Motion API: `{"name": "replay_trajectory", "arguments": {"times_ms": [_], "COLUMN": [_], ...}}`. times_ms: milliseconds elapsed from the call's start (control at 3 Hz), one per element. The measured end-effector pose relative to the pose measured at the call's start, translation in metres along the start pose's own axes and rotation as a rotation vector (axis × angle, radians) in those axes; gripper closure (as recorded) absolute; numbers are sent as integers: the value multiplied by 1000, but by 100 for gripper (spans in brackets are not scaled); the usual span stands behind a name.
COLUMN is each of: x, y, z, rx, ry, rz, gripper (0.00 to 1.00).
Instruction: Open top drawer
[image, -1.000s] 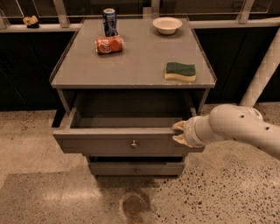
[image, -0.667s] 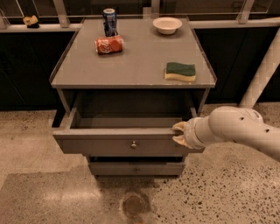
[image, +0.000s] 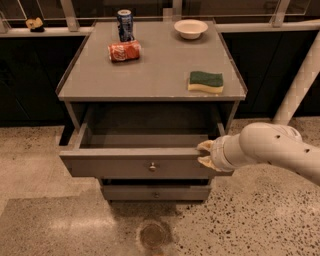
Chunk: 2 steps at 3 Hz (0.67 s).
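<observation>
The top drawer (image: 125, 167) is a wide grey flat front with a small round metal knob (image: 153, 167) at its centre. It stands pulled far out of the grey cabinet (image: 150, 75), and its inside looks empty. My gripper (image: 205, 154) is at the right end of the drawer front's upper edge, on a thick white arm (image: 272, 150) that comes in from the right. Its pale fingertips (image: 204, 146) sit at the front's top rim.
A lower grey drawer front (image: 155, 192) with a like knob sits shut beneath. On the cabinet top are a blue can (image: 125, 25), a crushed red can (image: 124, 51), a white bowl (image: 190, 28) and a green-yellow sponge (image: 206, 82). A white pole (image: 300, 85) leans at right. A round floor drain (image: 153, 235) lies in front.
</observation>
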<state>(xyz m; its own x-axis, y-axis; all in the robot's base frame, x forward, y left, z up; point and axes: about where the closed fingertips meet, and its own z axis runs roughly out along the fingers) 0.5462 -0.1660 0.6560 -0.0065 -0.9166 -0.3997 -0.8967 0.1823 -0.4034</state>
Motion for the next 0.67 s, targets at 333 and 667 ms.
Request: {"name": "replay_trajectory", "arguments": {"times_ms": [333,667], "x": [-3,-4], "y": [5,4], "z": [-1,-4], "rx": [-2,-2], "ry": [-13,-13], "rz": [1,1], "gripper": [100,100]}}
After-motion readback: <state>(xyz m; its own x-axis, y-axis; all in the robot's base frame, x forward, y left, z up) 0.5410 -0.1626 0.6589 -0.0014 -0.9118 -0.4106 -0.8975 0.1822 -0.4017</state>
